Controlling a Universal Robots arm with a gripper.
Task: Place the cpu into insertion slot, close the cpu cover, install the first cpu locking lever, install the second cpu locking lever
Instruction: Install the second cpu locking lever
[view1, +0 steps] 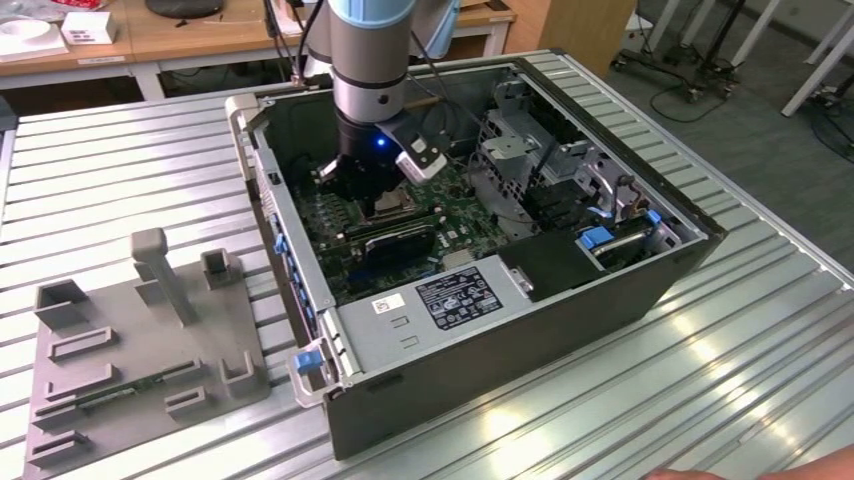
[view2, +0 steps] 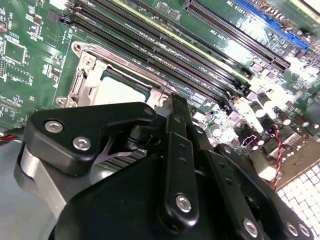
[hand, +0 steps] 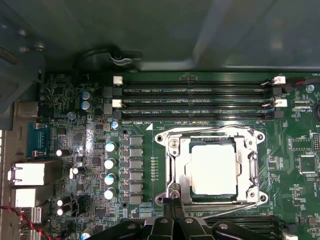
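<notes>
Cpu (hand: 211, 168) sits under the cpu cover (hand: 175, 167), just beside the gripper (hand: 175, 212).

End effector (view2: 172, 102) at cpu cover (view2: 90, 75) edge; cpu (view2: 120, 90) seated.

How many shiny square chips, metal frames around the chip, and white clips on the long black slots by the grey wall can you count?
cpu: 1
cpu cover: 1
white clips on the slots by the case wall: 4
Total: 6
</notes>
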